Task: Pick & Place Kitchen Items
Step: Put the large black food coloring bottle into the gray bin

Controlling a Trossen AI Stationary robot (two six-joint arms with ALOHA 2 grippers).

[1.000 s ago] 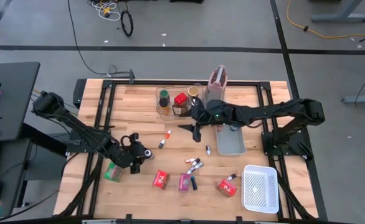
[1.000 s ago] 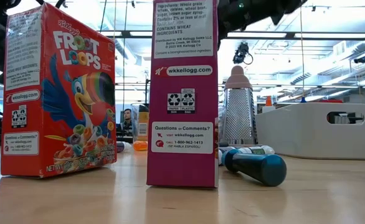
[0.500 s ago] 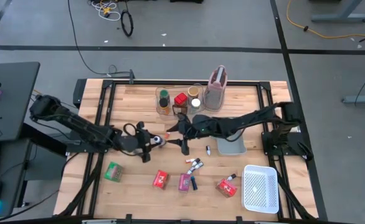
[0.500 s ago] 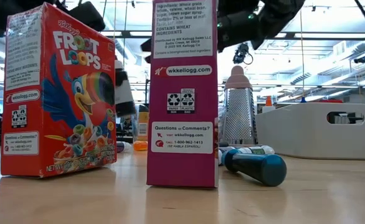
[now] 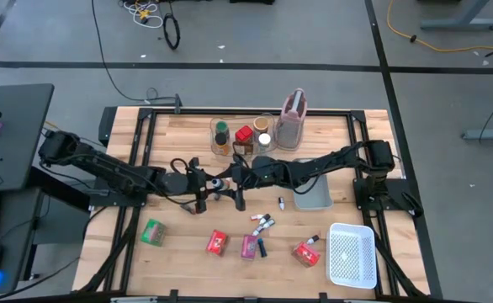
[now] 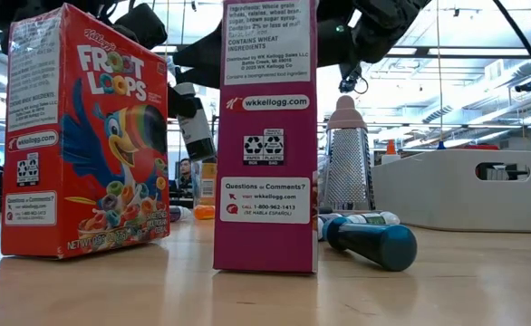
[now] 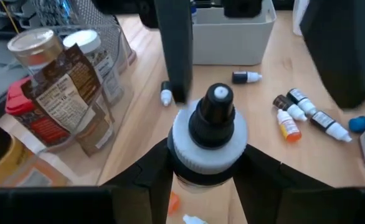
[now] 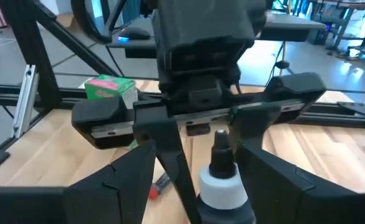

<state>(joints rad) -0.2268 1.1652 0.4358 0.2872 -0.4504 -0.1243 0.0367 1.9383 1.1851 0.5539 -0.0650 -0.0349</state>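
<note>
A small bottle [image 7: 212, 124] with a white collar and a black nozzle cap sits in my left gripper [image 7: 210, 165], which is shut on it above the table's middle [image 5: 209, 187]. The low view shows the bottle [image 6: 196, 127] tilted in the air. My right gripper [image 5: 236, 192] faces the left one and is open. Its fingers stand on either side of the bottle [image 8: 222, 180] without touching it. Other kitchen items lie near the near edge: a green packet [image 5: 153, 231], red packets [image 5: 218, 243], a pink packet [image 5: 249, 246] and tiny bottles [image 5: 263, 223]. My left gripper pinches the bottle between its two fingers by its body, just below the white collar [image 7: 182, 146]. It comes from the table's left. The bottle is lifted clear of the table, cap end up, the rest of its body tilted below the fingers.
A clear bin of spice jars [image 5: 242, 135] and a pink-topped grater [image 5: 293, 118] stand at the far edge. A grey tray [image 5: 312, 195] lies right of centre and a white mesh basket [image 5: 352, 254] at the near right corner. Cereal boxes [image 6: 84, 136] fill the low view's foreground.
My left gripper has risen from beside the green packet and moved toward the far edge and the right, carrying the bottle clear of the table. My right gripper has moved left and toward the near edge until its open fingers stand around the bottle.
</note>
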